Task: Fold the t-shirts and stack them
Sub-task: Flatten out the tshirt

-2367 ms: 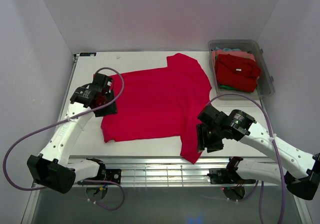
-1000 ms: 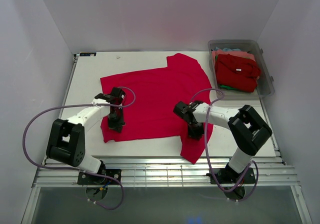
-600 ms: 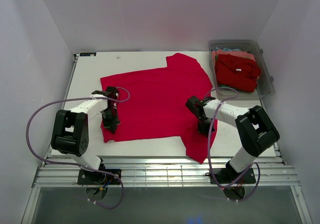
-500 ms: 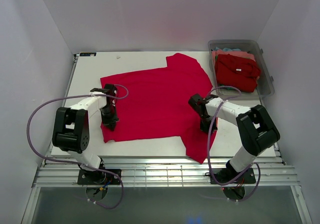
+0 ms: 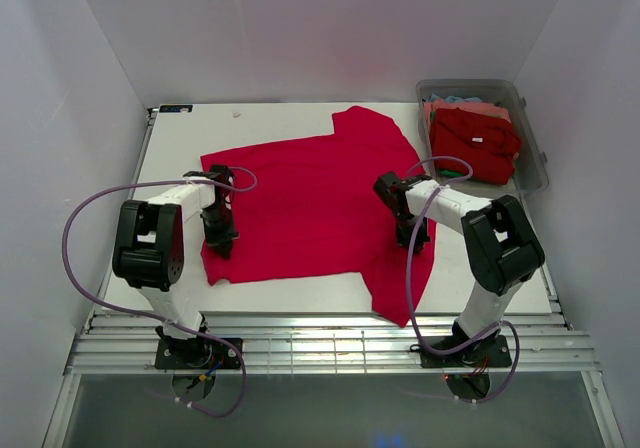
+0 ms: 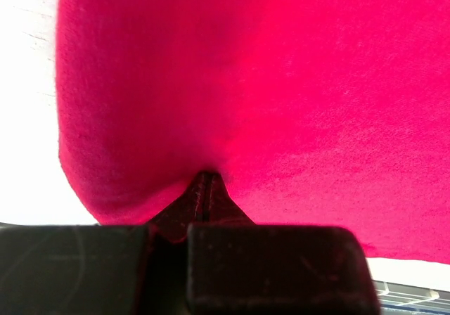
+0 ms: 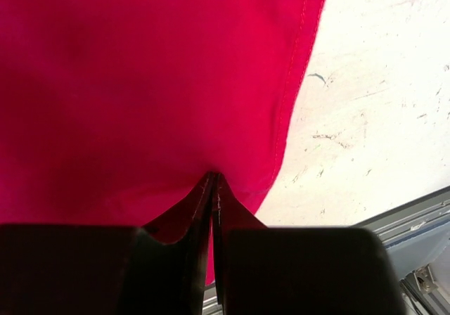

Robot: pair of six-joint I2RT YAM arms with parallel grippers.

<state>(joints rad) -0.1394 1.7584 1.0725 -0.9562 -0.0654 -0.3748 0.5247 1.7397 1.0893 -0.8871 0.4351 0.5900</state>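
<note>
Both arms, raised over the cloth moments ago, are now down on the red t-shirt (image 5: 310,198). Left gripper (image 5: 222,240) at its left edge, right gripper (image 5: 415,240) at its right edge, jaws of each pinched onto a pucker of fabric. Grips look set; fold can begin. Shirt lies mid-desk (image 5: 180,148), lower corner reaching the front edge. Bin (image 5: 533,138) crowds the upper right; bare desk shows left and along the top.
</note>
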